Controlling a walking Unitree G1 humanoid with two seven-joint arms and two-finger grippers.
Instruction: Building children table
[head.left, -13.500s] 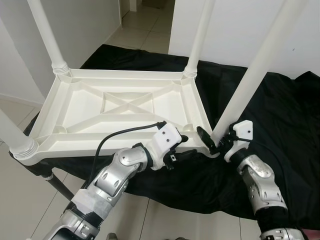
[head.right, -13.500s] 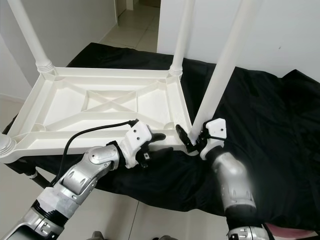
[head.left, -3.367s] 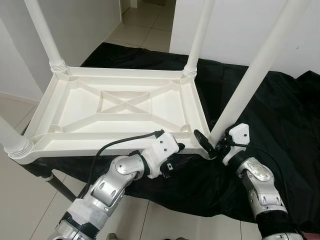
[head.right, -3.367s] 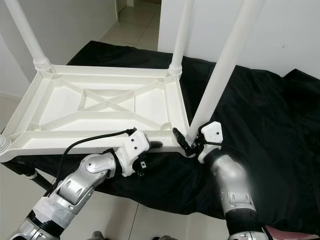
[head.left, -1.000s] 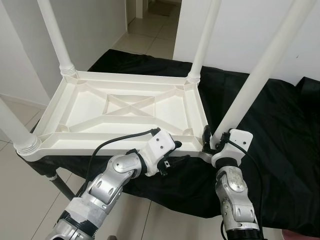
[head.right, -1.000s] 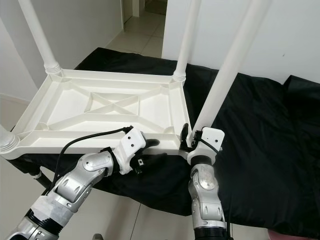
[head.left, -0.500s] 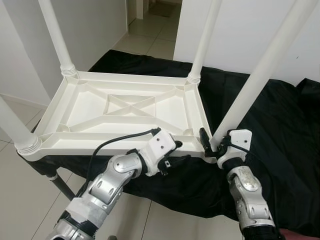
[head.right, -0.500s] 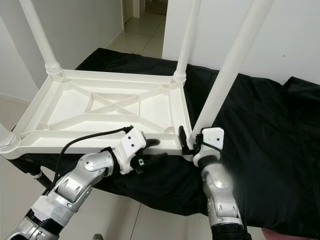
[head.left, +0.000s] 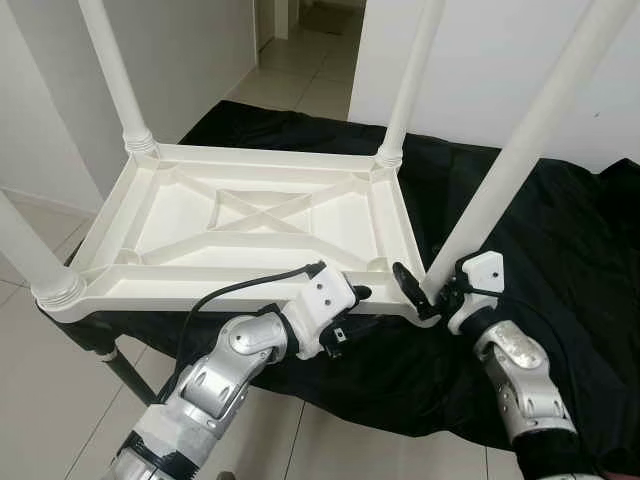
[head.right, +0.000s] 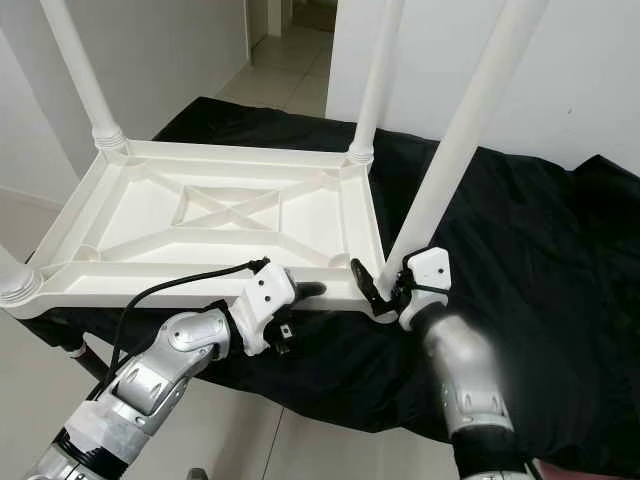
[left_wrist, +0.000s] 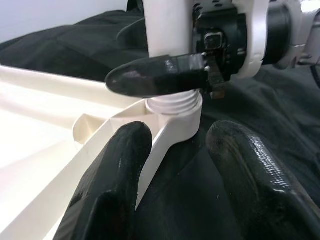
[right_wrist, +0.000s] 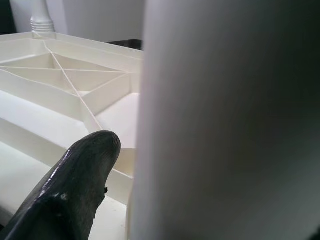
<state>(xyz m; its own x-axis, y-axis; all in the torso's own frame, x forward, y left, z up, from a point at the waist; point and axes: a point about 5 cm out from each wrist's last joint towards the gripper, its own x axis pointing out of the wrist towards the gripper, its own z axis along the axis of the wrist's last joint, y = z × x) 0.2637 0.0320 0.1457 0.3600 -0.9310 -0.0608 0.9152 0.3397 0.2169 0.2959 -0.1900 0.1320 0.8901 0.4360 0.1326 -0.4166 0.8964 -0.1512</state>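
White walls and pale tiled floor (head.left: 45, 400) surround a black cloth (head.left: 560, 240) spread over a low surface, and the white plastic children table (head.left: 250, 225) lies upside down on it, its ribbed underside with a cross brace facing up. 4 white legs rise from its corners: the far left leg (head.left: 115, 75), the far right leg (head.left: 410, 80), the near left leg (head.left: 30, 260) and the near right leg (head.left: 520, 140), which leans out over the cloth.

The right gripper (head.left: 428, 290) sits at the foot of the near right leg, where its threaded end meets the corner socket; one black finger (right_wrist: 65, 200) lies against the leg's side by the table frame, and the head views show the fingers open at the leg's base. The left gripper (head.left: 350, 305) reaches to the near edge of the frame, just beside that same corner; in the left wrist view its 2 fingers (left_wrist: 112, 190) stand spread apart, one on the frame rim and one over the cloth, with the socket between and beyond them
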